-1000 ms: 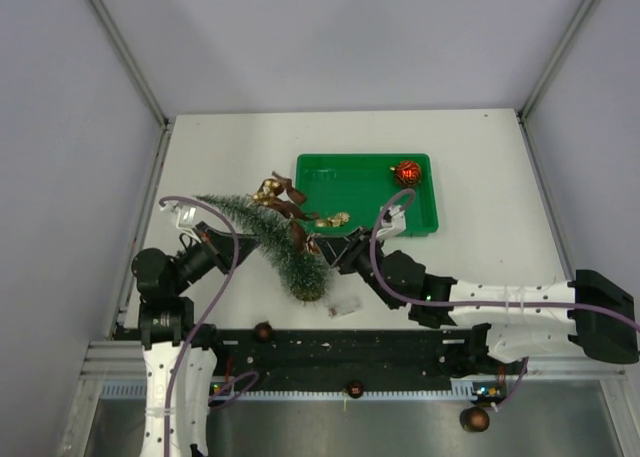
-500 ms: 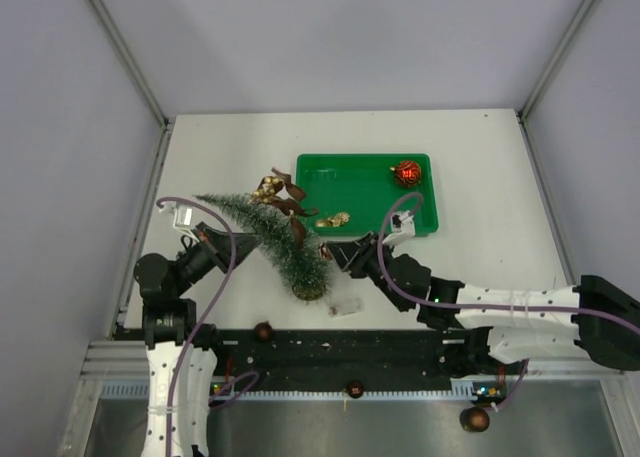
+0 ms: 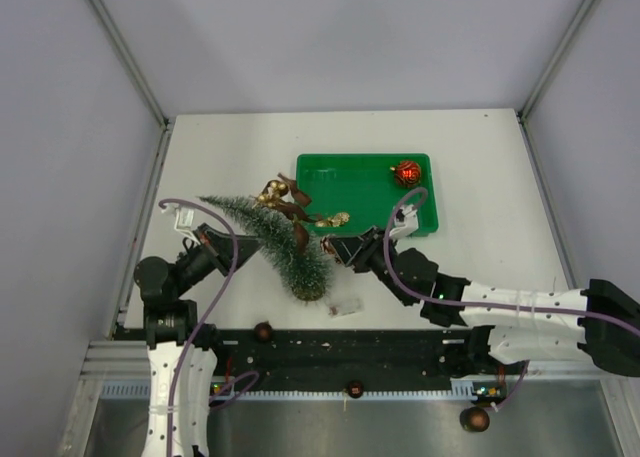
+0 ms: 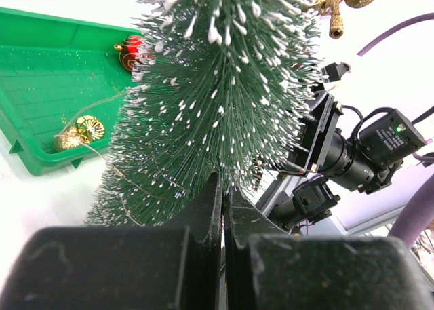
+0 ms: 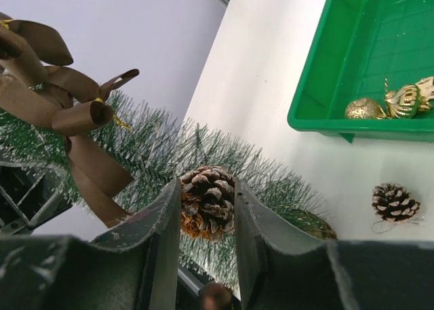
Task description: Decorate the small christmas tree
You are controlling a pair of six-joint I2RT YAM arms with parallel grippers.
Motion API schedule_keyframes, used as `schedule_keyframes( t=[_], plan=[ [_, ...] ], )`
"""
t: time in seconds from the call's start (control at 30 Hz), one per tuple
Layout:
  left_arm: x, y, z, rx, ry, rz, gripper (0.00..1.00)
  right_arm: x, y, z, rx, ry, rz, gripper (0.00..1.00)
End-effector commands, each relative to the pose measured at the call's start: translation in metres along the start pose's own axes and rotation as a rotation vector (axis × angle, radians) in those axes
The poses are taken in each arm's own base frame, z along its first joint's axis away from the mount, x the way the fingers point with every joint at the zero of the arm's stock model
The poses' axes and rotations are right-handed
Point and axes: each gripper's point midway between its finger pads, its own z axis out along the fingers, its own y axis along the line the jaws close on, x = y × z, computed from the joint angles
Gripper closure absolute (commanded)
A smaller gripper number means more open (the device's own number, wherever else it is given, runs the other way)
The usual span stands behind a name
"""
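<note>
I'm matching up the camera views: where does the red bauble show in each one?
Top external: red bauble, far right corner of the green tray.
Left wrist: upper left, in the tray, partly behind the small christmas tree.
Right wrist: not in view.
Shared landmark: the green tray, in all three views.

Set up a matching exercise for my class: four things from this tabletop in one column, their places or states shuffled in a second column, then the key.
Column one
1. red bauble
2. brown ribbon bow
3. right gripper
4. loose pine cone

Column two
A. shut on a pine cone
B. lying on the white table
C. in the green tray
D. on the small christmas tree

Pairs: 1-C, 2-D, 3-A, 4-B
</note>
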Motion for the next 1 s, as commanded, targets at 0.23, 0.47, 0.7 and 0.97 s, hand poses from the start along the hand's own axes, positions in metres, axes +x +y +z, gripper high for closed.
schedule_keyframes(
  t=[0.23, 0.47, 0.7, 0.97],
  plan=[
    [0.001, -0.016, -0.005, 0.059, -0.018, 0.082, 1.00, -0.035, 0.048, 0.011, -0.141, -0.056, -0.016, 1.00],
    [0.000, -0.022, -0.005, 0.080, -0.010, 0.088, 1.00, -0.032, 0.044, 0.017, -0.144, -0.041, -0.020, 1.00],
    [-0.005, -0.027, -0.004, 0.096, -0.012, 0.095, 1.00, -0.030, 0.050, 0.022, -0.170, -0.032, -0.014, 1.00],
    [-0.006, -0.029, -0.004, 0.103, -0.013, 0.095, 1.00, -0.034, 0.058, 0.023, -0.196, -0.038, -0.011, 1.00]
  ],
)
